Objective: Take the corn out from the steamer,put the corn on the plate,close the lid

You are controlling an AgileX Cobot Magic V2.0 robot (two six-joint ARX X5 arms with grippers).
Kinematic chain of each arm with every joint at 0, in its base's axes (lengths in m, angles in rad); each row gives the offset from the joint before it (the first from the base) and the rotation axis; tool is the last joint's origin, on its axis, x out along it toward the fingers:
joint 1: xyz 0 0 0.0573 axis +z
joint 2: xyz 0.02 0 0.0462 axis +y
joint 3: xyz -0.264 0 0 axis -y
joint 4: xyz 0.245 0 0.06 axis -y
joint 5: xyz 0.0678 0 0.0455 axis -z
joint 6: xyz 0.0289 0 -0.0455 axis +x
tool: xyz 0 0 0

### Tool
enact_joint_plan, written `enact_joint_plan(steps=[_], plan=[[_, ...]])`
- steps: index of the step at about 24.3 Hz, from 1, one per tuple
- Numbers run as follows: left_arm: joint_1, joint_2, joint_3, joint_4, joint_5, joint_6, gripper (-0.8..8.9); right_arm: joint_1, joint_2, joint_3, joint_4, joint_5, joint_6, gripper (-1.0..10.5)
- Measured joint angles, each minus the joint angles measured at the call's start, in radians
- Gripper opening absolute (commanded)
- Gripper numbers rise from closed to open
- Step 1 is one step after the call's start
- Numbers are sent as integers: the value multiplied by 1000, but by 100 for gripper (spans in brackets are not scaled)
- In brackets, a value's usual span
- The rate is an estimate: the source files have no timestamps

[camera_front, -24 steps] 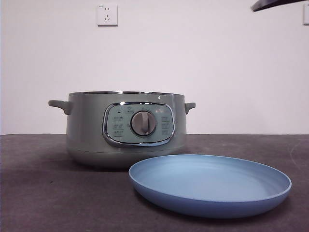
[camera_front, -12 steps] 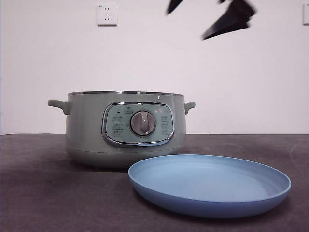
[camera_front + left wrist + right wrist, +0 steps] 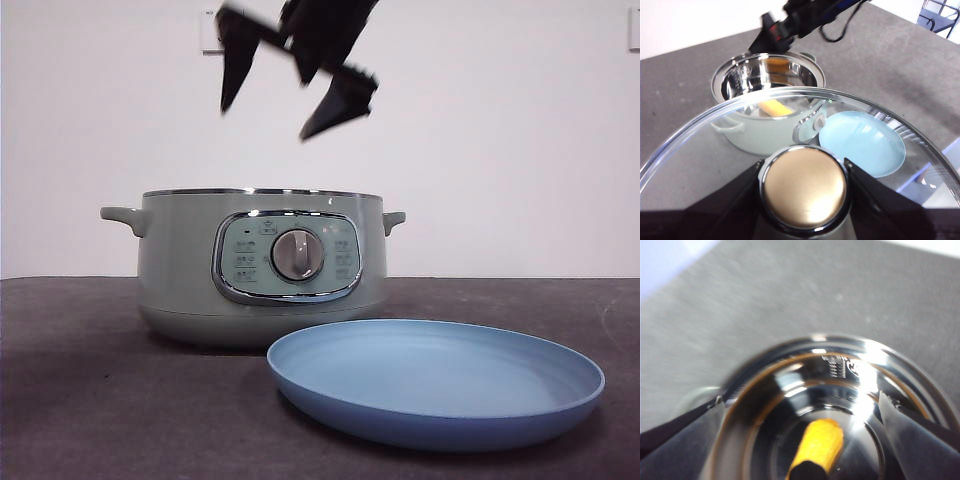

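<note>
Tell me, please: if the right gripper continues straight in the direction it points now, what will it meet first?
Most likely the corn. The right gripper hangs open above the uncovered steamer, pointing down into it, and the corn lies between its jaws in the wrist view. Depth is unclear, so the metal bottom is possible.

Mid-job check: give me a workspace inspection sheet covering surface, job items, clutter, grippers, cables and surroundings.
Surface: dark grey table.
Steamer: uncovered, upright.
Corn: lying inside the steamer.
Plate: bare, on the table in front of the steamer, towards one side.
Lid: off the steamer, held in the air by its knob.
Clutter: nothing seen.
Left gripper: shut on the knob.
Right gripper: open, above the steamer's mouth.
Cables: black cable along the right arm.
Surroundings: white wall, wall socket partly hidden.
</note>
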Motion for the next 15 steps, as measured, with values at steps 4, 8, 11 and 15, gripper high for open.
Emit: enact_joint_plan(steps=[4, 8, 11, 15], plan=[[0, -6, 0, -21, 0, 0, -8, 20, 126, 5, 0, 53, 16, 531], [0, -6, 0, -23, 0, 0, -8, 27, 186, 5, 20, 58, 43, 531], [0, -6, 0, -33, 0, 0, -8, 28, 215, 6, 23, 58, 56, 531], [0, -6, 0, -36, 0, 0, -8, 28, 258, 6, 20, 61, 60, 498]])
